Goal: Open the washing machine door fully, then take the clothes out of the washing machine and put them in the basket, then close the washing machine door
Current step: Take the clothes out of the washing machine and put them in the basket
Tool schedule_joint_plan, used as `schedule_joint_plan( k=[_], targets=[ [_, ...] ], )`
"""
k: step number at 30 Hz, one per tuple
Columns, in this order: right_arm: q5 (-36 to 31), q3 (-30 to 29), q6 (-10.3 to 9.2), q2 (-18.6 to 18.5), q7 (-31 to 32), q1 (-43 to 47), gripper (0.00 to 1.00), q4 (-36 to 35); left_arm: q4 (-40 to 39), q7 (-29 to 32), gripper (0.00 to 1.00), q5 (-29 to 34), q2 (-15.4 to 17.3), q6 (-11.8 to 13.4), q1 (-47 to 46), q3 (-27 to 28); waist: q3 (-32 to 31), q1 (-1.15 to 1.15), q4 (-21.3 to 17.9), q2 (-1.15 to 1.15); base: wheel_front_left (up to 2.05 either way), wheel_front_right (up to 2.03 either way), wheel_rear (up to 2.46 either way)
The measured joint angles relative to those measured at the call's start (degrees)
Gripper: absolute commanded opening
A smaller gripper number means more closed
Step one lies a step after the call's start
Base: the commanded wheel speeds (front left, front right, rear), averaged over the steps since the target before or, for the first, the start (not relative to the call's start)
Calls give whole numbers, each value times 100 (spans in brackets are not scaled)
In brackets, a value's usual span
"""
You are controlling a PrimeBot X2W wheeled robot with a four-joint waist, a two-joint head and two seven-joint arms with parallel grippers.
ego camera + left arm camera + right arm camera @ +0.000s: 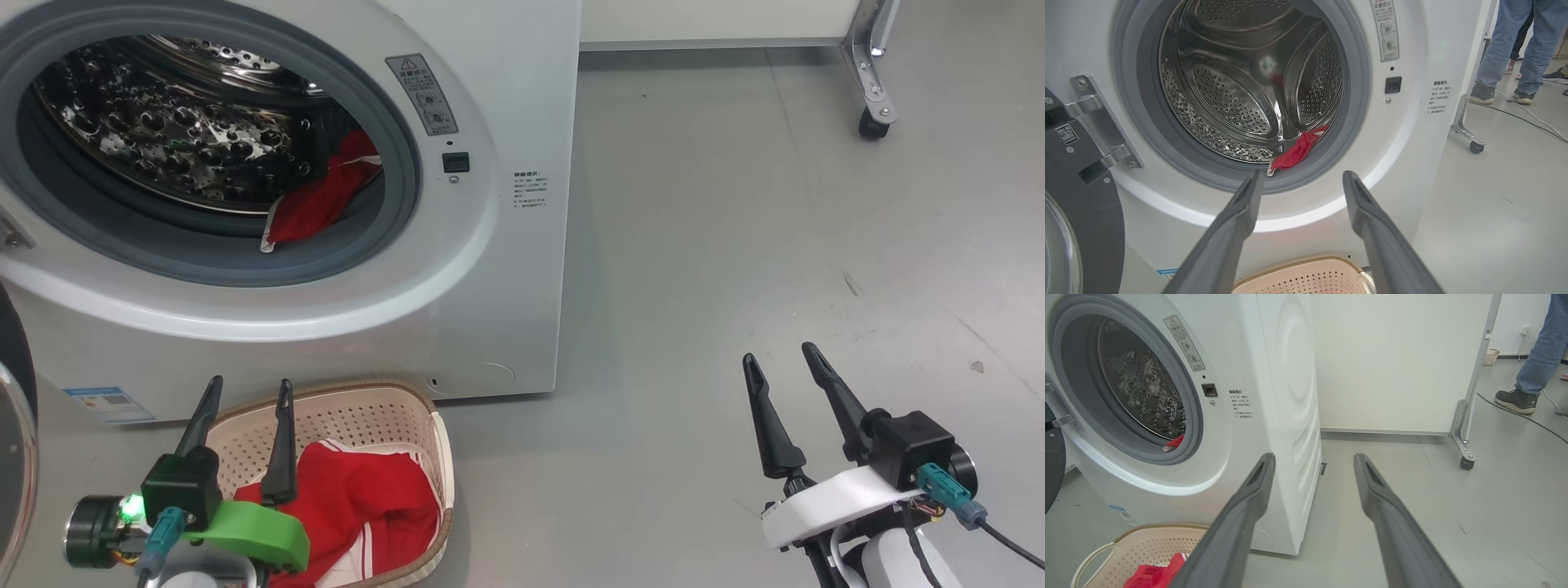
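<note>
Head view: left end effector is hovering over the basket, fingers apart, empty. Right end effector is hanging above the floor, fingers apart, empty. A striped red garment is lying in the basket. A red garment is lying at the drum mouth of the washing machine. Left wrist view is adding the washing machine door, standing open at left, and a person's legs.
</note>
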Motion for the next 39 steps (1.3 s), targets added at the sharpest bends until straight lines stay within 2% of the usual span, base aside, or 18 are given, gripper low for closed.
schedule_joint_plan(
  k=[22,33,39],
  targets=[
    [0,12,0,0,0,-1,100,-65,-81,0,100,-24,-4,48,1,1,145,0,-12,0,0,0,0],
    [-45,104,0,0,0,-15,100,-218,-259,0,100,-25,-1,48,-58,43,587,0,-44,0,0,0,0],
    [-147,221,1,1,0,-70,100,-248,-297,0,100,-77,77,47,-458,182,992,0,-78,0,0,0,0]
  ],
)
